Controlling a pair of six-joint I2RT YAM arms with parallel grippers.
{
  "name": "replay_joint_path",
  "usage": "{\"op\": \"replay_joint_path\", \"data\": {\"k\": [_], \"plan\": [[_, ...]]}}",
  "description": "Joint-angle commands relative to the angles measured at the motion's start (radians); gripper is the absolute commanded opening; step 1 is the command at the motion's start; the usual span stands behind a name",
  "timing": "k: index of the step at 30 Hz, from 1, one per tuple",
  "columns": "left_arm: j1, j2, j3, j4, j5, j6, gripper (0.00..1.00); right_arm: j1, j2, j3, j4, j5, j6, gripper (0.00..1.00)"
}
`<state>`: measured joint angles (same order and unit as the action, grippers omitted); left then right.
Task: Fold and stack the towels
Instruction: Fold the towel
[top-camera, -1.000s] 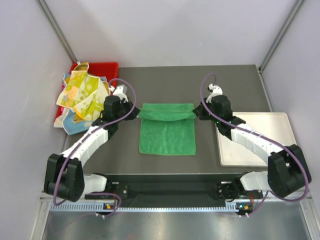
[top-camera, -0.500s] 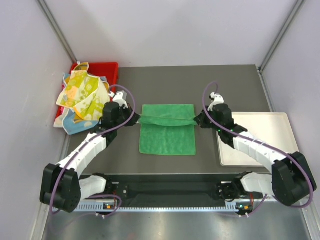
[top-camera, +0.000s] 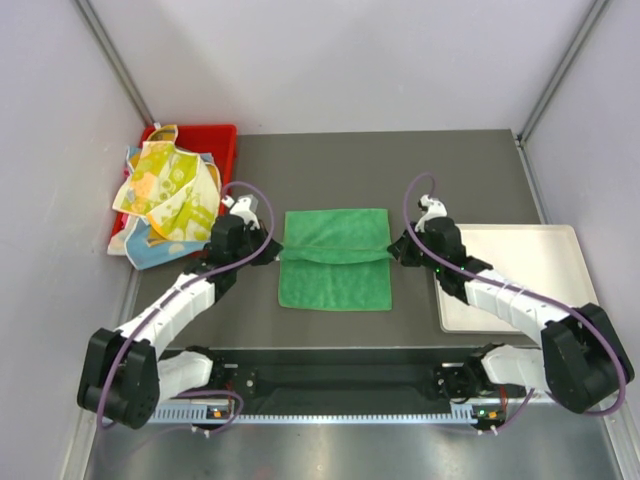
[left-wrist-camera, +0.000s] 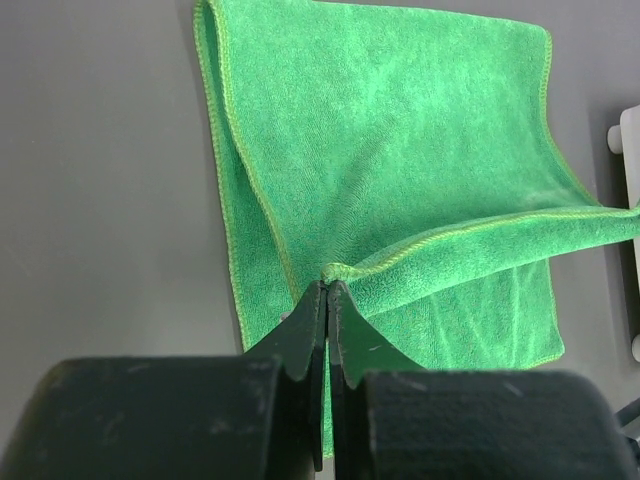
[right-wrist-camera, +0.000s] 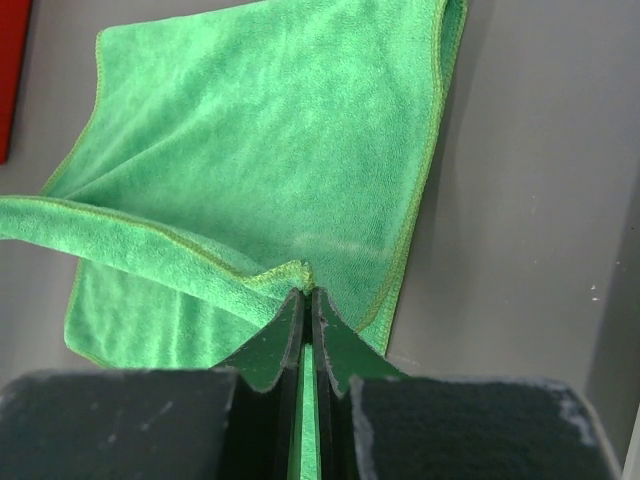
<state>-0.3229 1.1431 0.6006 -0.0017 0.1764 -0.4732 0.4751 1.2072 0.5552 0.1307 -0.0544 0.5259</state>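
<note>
A plain green towel (top-camera: 335, 285) lies on the dark table between the two arms. Its far edge is lifted and doubled back over the rest, stretched in a line from one gripper to the other. My left gripper (top-camera: 277, 250) is shut on the towel's left corner (left-wrist-camera: 345, 270). My right gripper (top-camera: 393, 250) is shut on the right corner (right-wrist-camera: 295, 272). Both wrist views show the green towel (left-wrist-camera: 400, 150) (right-wrist-camera: 270, 140) spread flat below the pinched hem. More patterned towels (top-camera: 165, 195), yellow, orange and blue, are heaped at the far left.
A red bin (top-camera: 215, 135) stands at the back left under the heap of patterned towels. A white flat tray (top-camera: 530, 270) lies to the right of the right arm, partly under it. Grey walls close in both sides.
Both grippers have moved toward the near edge, drawing the towel's lifted far edge over the flat part. The fold now sits farther down the towel.
</note>
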Motion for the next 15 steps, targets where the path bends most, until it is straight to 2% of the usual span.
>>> {"op": "replay_joint_path", "data": {"k": [1,15], "plan": [[-0.005,-0.046,-0.004,0.014,-0.028,-0.004,0.00,0.014,-0.038,0.005,0.043,0.002,0.010,0.00],[-0.007,-0.105,-0.048,-0.018,-0.031,-0.013,0.00,0.023,-0.109,-0.031,0.010,0.013,0.028,0.00]]}}
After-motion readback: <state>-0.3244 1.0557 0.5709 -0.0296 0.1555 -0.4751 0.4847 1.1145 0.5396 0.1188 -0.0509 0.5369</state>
